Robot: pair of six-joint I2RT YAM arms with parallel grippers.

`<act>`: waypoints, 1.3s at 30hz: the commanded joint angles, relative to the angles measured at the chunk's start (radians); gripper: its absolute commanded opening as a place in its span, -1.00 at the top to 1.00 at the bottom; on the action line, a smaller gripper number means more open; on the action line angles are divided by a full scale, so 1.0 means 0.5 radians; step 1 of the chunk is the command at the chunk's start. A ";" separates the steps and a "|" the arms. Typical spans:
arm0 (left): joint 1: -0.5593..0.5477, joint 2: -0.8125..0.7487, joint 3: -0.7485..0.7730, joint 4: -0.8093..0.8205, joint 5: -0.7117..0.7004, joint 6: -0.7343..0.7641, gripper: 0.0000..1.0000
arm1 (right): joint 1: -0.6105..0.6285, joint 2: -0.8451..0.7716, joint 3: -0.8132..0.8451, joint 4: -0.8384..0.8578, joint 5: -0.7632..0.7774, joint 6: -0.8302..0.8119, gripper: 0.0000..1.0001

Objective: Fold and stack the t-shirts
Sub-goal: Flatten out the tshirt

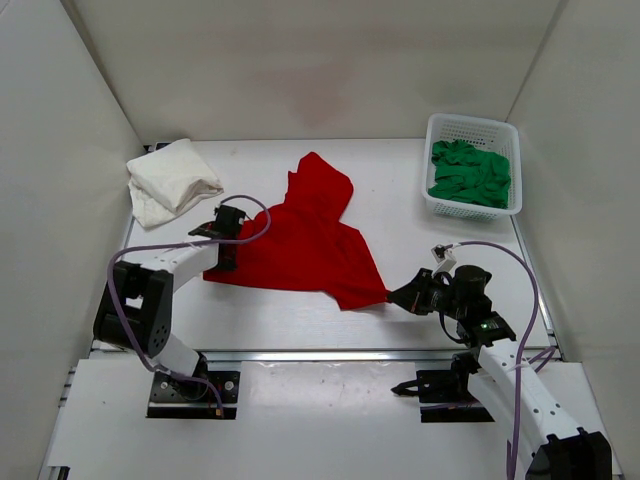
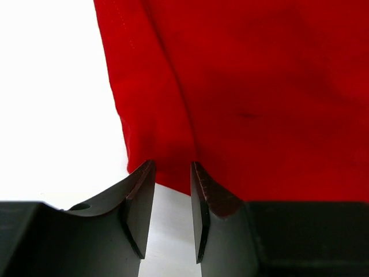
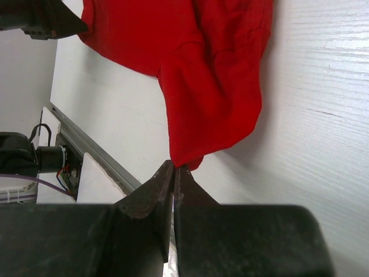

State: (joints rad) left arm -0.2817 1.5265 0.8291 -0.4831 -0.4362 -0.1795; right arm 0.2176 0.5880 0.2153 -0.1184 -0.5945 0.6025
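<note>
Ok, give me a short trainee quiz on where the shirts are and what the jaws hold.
1. True or false: the green t-shirt lies inside the basket.
2. Which jaws are pinching a corner of the red t-shirt? A: left jaws. B: right jaws. C: both.
3. Fill in: the off-white t-shirt lies at the far ____ corner of the table.
Key: 1 true; 2 B; 3 left.
</note>
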 commanded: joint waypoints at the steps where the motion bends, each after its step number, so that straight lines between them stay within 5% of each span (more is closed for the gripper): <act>1: 0.014 0.039 0.054 0.006 -0.024 0.040 0.15 | 0.007 -0.001 0.051 0.108 -0.029 -0.005 1.00; 8: 0.020 0.193 0.096 -0.009 -0.063 0.022 0.19 | 0.016 -0.007 0.051 0.105 -0.038 0.004 1.00; 14: 0.091 0.214 0.130 -0.025 0.013 -0.021 0.79 | 0.013 -0.013 0.036 0.099 -0.032 -0.009 1.00; 19: 0.195 0.068 0.100 -0.025 0.194 -0.055 0.91 | 0.016 -0.013 0.051 0.083 -0.035 -0.012 1.00; 26: 0.358 -0.138 0.023 0.033 0.357 -0.064 0.83 | 0.003 -0.056 0.072 -0.009 -0.007 -0.021 1.00; 31: 0.400 -0.120 0.078 0.015 0.314 -0.150 1.00 | -0.015 -0.096 0.109 -0.085 0.026 -0.058 1.00; 39: 0.928 -0.516 -0.127 0.153 0.449 -0.619 1.00 | -0.012 -0.124 0.238 -0.315 0.149 -0.140 1.00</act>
State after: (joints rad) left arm 0.1345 1.3418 0.8051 -0.4385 -0.2352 -0.3538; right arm 0.2134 0.5365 0.2768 -0.2447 -0.5537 0.5659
